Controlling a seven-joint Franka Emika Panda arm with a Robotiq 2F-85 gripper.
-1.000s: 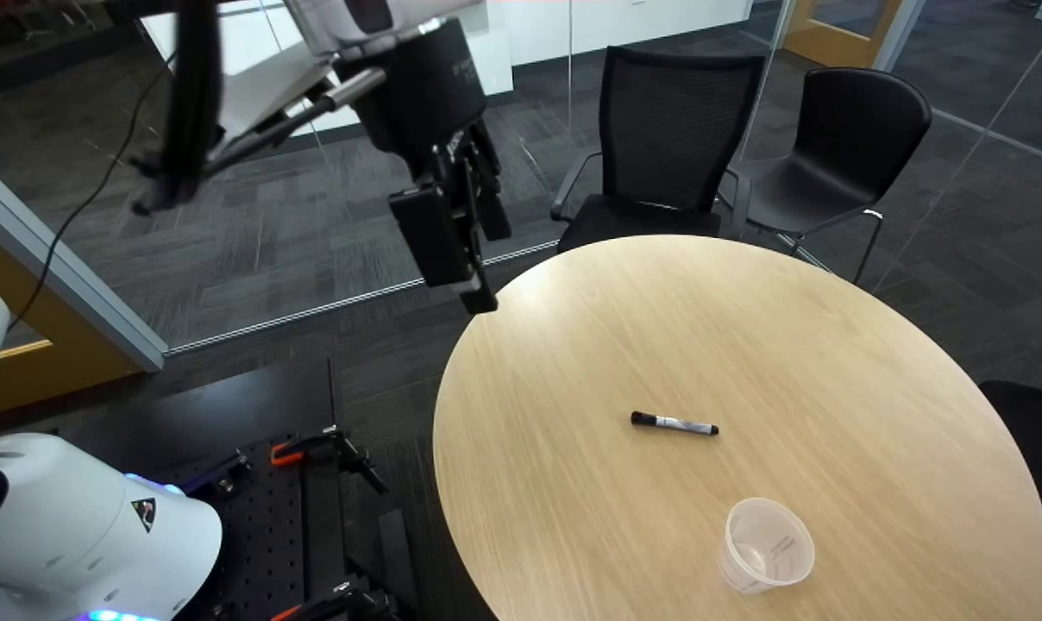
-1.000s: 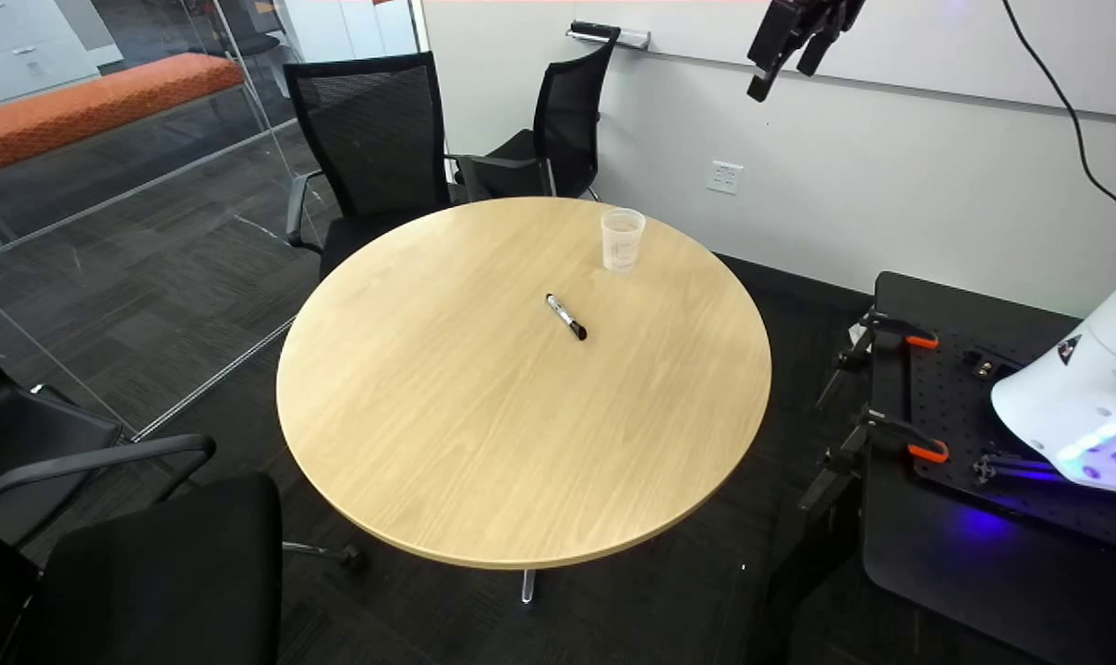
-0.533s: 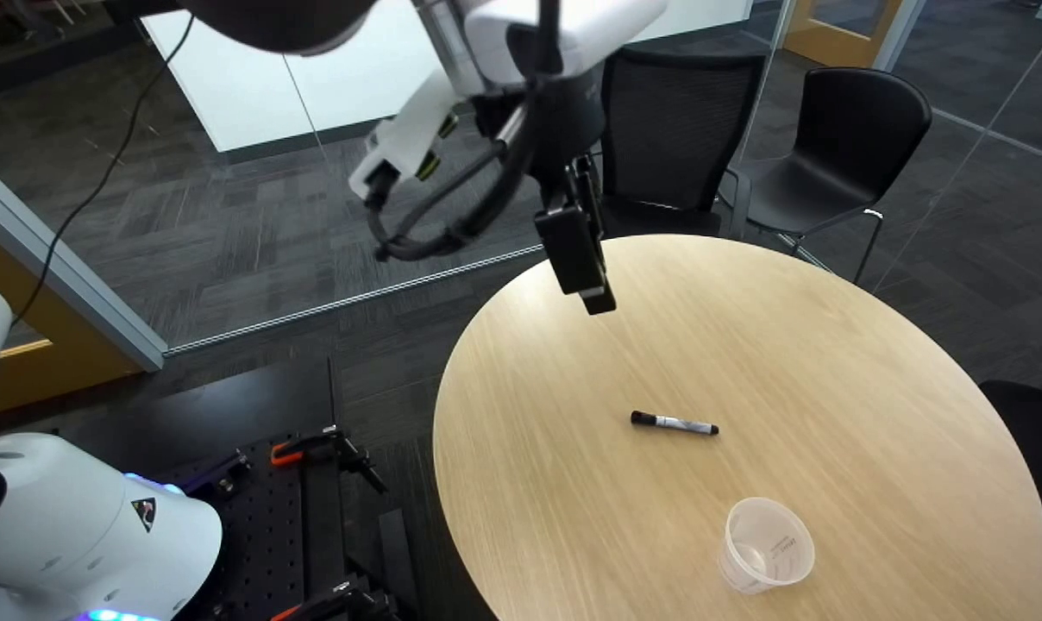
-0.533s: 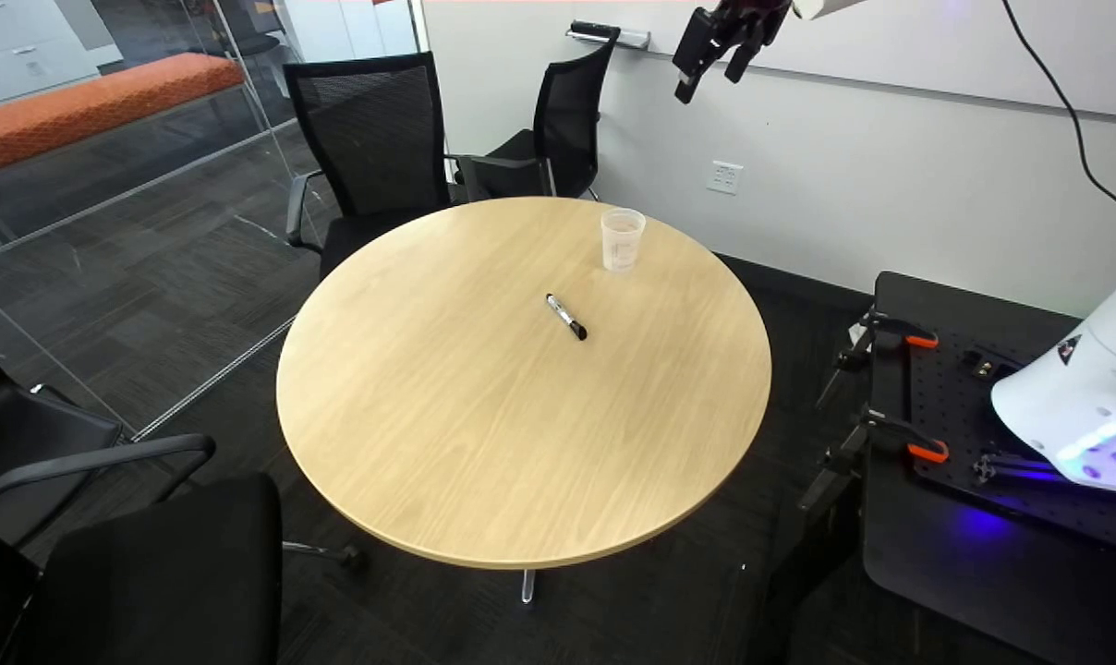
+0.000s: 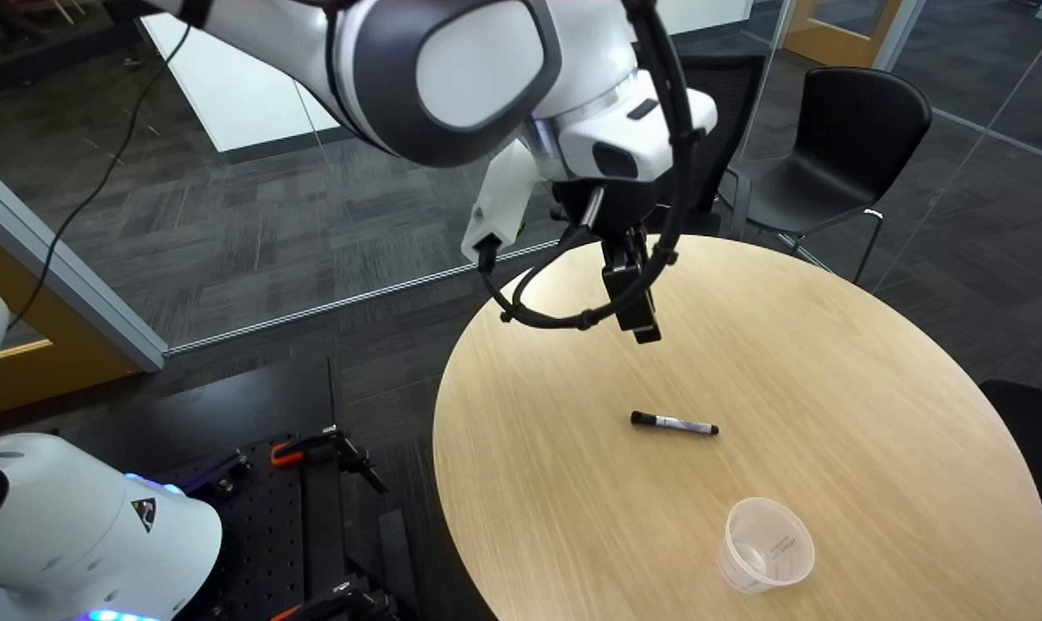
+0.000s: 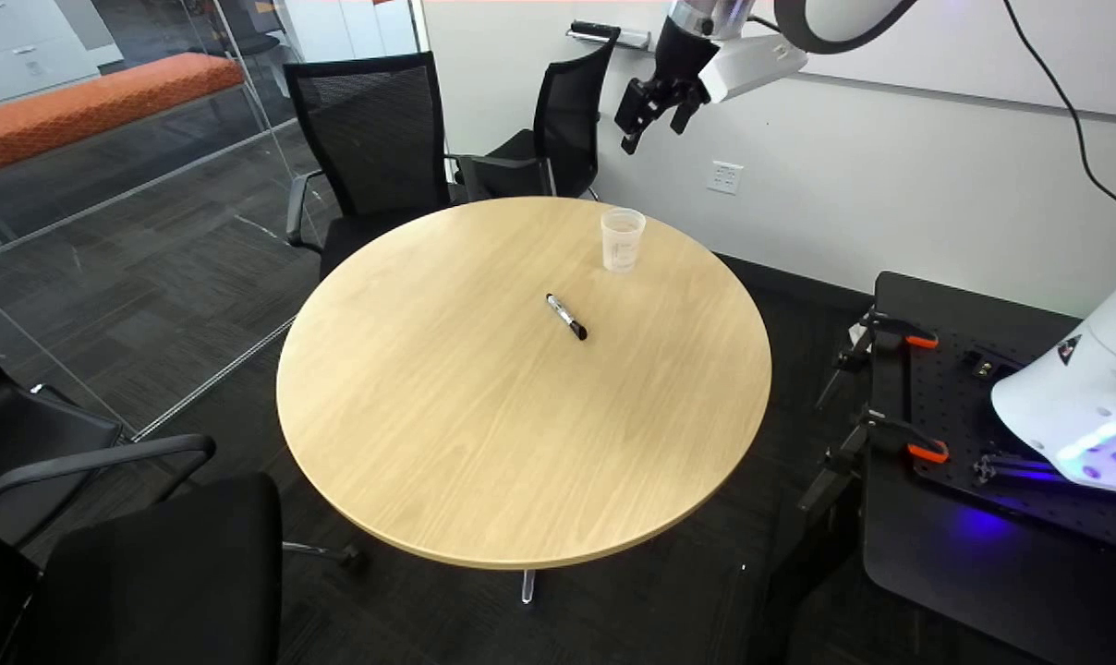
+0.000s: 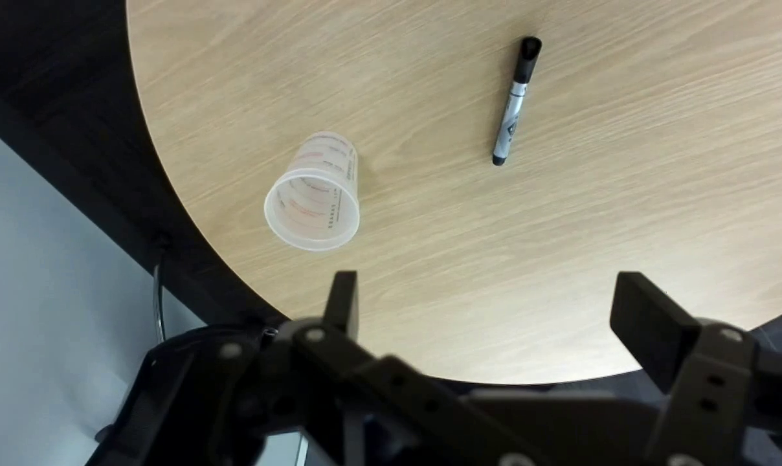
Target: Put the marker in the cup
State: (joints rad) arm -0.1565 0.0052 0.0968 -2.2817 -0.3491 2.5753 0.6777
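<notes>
Gripper (image 7: 488, 301): jaws wide apart with nothing between them; it hangs tilted in both exterior views, well up from the table (image 6: 521, 406), short of any grasp. Coming down on that slant, one tip might touch down first and jam.
Cable (image 5: 683, 164): crosses in front of the gripper in an exterior view, its loop hanging almost as low as the jaws. On a low approach that slack could sweep things aside.
Cup (image 7: 316, 194): upright, mouth up, near the table's edge; in the wrist view, just beyond one of the jaws. It looks light, so a forward move made too low could tip it or push it off.
Marker (image 7: 513, 110): lying flat on the table, apart from the cup, not yet gripped, roughly crosswise to the jaws' closing line in the wrist view, which should suit a pinch. Its barrel may roll if one jaw touches before its mate; being thin, it could be missed by closing too high; carried level, it may lodge across the cup's mouth.
Table: round, pale, smooth-looking wood, which would let either thing slide when nudged.
Chair (image 6: 364, 139): black, mesh-backed, by the table's edge, well apart from the marker; a hazard only on a wide swing, I'd judge.
</notes>
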